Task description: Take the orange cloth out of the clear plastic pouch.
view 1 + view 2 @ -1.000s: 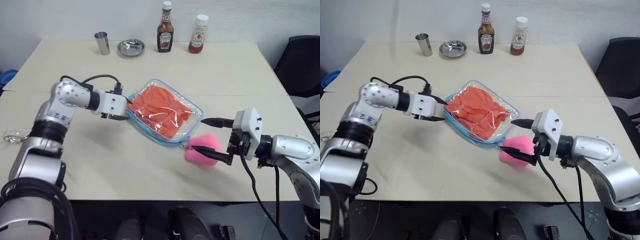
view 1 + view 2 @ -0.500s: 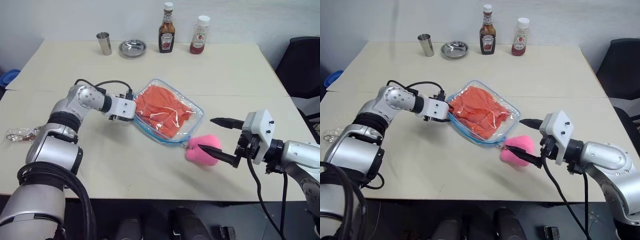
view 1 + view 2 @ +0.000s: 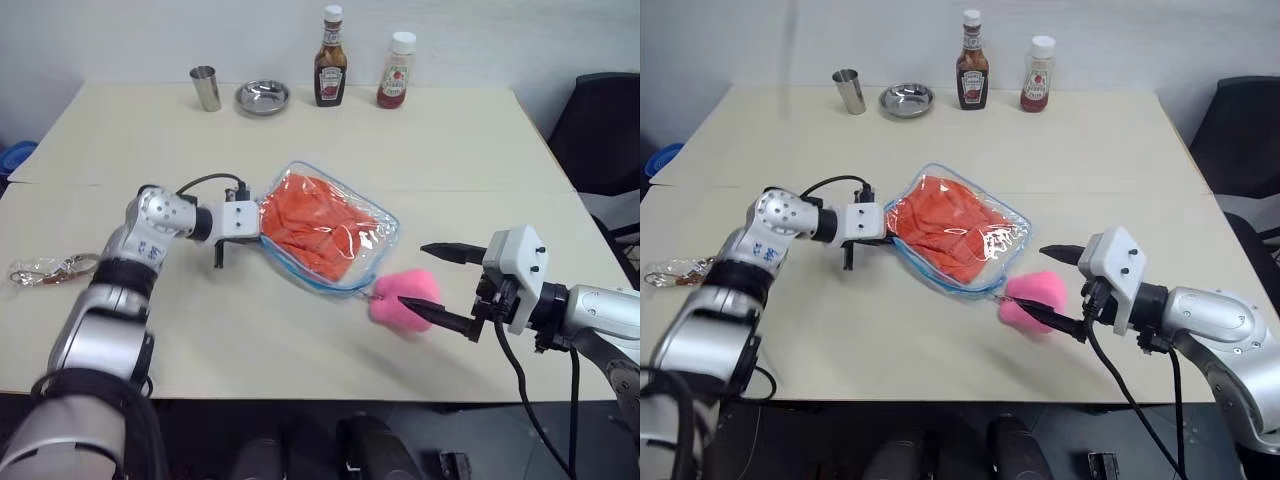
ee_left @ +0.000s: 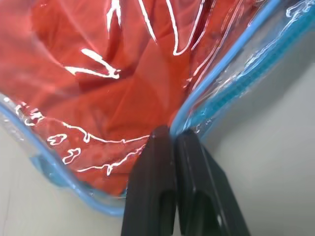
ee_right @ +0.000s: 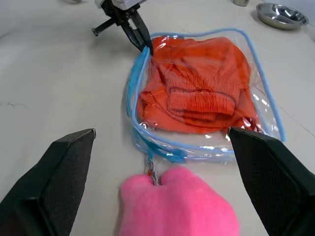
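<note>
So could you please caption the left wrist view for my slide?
Left tool shut on clear blue-trimmed plastic pouch's edge, orange cloth inside.

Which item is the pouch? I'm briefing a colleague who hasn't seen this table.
Start from the beige table; near its middle lies the clear plastic pouch. Shiny, light-blue-trimmed, it holds the orange cloth, unlike the solid pink plush toy at its corner.

text: none legible | dark sauce bottle [image 3: 331,57], far edge of bench: label too small to read | red sauce bottle [image 3: 397,70], to its right: label unreadable
</note>
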Available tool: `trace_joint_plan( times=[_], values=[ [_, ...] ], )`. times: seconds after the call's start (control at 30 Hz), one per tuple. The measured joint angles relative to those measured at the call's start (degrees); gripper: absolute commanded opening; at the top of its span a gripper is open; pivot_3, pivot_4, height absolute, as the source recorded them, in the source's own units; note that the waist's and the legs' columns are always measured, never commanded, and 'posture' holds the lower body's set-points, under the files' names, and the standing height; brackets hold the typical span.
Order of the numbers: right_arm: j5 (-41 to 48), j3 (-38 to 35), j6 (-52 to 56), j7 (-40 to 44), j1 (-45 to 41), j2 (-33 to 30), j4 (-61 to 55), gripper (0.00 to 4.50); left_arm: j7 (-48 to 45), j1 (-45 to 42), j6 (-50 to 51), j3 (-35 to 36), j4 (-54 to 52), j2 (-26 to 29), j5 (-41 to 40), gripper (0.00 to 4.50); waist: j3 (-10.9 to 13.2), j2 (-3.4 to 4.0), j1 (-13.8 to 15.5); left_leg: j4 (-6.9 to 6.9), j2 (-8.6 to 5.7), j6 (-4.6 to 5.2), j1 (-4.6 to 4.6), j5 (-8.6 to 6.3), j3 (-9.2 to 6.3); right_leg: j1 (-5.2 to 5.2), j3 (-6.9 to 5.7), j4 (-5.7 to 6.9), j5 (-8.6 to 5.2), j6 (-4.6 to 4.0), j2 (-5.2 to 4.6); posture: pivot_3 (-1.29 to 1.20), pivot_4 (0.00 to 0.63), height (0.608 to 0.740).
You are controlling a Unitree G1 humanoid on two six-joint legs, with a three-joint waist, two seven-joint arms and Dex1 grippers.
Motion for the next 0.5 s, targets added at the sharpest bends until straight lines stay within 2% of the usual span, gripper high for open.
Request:
trace_joint_plan(
  times=[0.1, 0.23, 0.37, 0.5],
  values=[
    [0.4, 0.1, 0.1, -0.4, 0.6, 0.1, -0.4, 4.50, -0.8, 11.2, 24.4, 1.0, -27.2, 1.3, -1.2, 0.03, 0.0, 0.01, 0.4, 0.01, -0.03, -0.01, 0.03, 0.00, -0.09, 0.11, -0.01, -0.09, 0.00, 0.00, 0.01, 0.00, 0.150, 0.740],
    [1.6, 0.1, 0.3, -0.6, 0.8, 0.1, -1.3, 4.50, 2.8, 18.1, 44.9, 0.7, -45.3, 2.3, 0.3, 0.03, 0.0, 0.00, 0.8, 0.14, -0.08, 0.00, 0.12, 0.01, -0.16, 0.28, -0.02, -0.16, 0.00, 0.00, 0.02, 0.00, 0.150, 0.740],
    [1.8, 0.5, 0.4, -0.3, 0.8, 0.0, -1.2, 4.50, 9.0, 18.3, 59.7, 0.6, -52.9, 1.4, 1.2, 0.03, 0.0, -0.02, 0.9, 0.15, -0.10, 0.01, 0.14, 0.00, -0.20, 0.32, -0.03, -0.15, 0.00, 0.01, 0.06, 0.00, 0.150, 0.740],
    [1.8, 1.0, 0.4, 0.2, 0.2, -0.1, -0.3, 4.50, 17.5, 18.3, 65.9, -0.1, -53.1, -1.6, 2.2, 0.03, 0.0, -0.02, 0.8, 0.13, -0.09, 0.01, 0.15, 0.00, -0.21, 0.32, -0.01, -0.16, 0.00, 0.01, 0.08, 0.00, 0.150, 0.740]
  ],
)
